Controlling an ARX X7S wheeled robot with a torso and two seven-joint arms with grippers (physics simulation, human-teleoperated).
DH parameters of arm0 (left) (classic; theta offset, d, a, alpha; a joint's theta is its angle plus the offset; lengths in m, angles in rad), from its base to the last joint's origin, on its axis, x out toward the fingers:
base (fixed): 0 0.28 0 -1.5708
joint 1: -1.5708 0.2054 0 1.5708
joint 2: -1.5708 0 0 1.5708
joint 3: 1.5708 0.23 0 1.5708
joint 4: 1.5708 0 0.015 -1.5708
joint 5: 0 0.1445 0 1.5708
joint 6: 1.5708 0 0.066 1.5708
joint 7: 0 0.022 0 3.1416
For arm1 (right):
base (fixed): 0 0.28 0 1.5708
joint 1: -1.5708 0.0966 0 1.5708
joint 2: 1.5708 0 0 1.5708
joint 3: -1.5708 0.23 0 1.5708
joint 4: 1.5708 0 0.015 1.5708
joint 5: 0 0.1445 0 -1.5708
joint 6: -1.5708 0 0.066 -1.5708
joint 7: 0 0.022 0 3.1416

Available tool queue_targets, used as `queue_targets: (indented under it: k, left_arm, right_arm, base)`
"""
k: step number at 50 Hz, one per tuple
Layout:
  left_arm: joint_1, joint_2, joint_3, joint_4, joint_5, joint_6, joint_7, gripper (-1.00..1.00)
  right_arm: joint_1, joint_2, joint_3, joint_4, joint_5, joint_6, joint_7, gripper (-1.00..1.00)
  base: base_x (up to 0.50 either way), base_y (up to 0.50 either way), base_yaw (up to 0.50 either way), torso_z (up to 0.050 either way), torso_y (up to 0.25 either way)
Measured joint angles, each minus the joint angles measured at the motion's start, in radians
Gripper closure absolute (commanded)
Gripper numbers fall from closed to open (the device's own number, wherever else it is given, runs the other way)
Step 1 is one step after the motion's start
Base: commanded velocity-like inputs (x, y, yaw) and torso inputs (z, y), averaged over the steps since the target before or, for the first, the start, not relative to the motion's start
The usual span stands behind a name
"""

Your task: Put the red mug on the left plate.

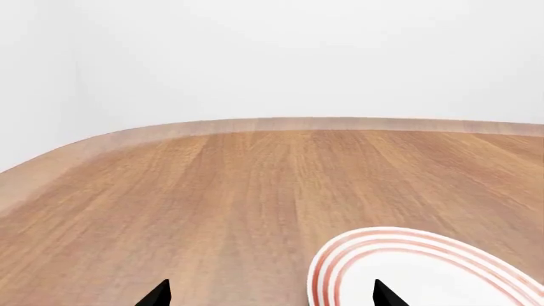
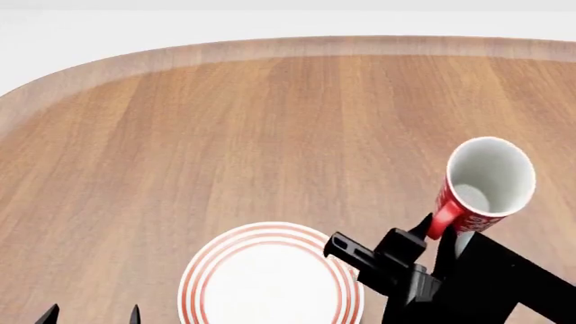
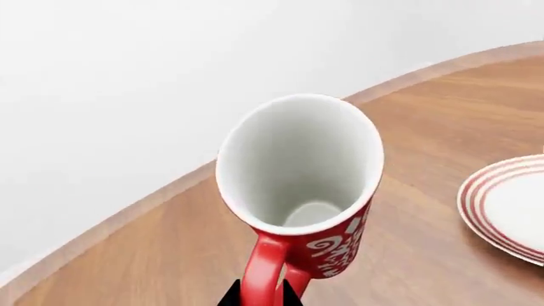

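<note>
The right gripper (image 2: 434,233) is holding the red mug (image 2: 481,187) by its red handle, with the jaws closing on that handle from the near side. In the right wrist view the 2 dark jaw tips are showing on either side of the handle's lower end (image 3: 265,280), pressing against it. The mug is sitting to the right of the left plate (image 2: 270,278) and a little farther from the robot, apart from it. Its white inside is facing up toward the head camera, and the white floral pattern is showing on the red wall just below the rim. Whether its base is resting on the desk (image 2: 225,135) or hanging just above it, I cannot tell, since the arm is covering the part under the mug.

The left plate is lying flat on the wooden desk near the robot, with its thin red rings running around the white middle. The near edge of the plate is running out of the head view.

The left gripper (image 2: 90,314) is hovering low at the near left, just left of the plate. Only its 2 black tips are showing, and they are standing well apart, so the jaws are wide and holding nothing. In the left wrist view the same tips are framing bare desk on 1 side and the plate's rim (image 1: 340,255) on the other.
</note>
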Motion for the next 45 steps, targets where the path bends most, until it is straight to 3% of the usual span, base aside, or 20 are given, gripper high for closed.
queue_targets:
  k: [14,45]
  left_arm:
    - [-0.007,-0.002,0.005,-0.008,-0.006,0.003,-0.002,-1.0]
    - [-0.007,-0.011,0.017,-0.006,-0.015,0.007,-0.013,-1.0]
  right_arm:
    - [0.026,-0.003,-0.169,0.014,-0.044,-0.025,-0.132,1.0]
    - [0.11,-0.066,-0.399,0.396,-0.172,-0.207,-0.429,1.0]
  base:
    - [0.0,0.0,0.0,0.0,0.0]
    - [0.0,0.0,0.0,0.0,0.0]
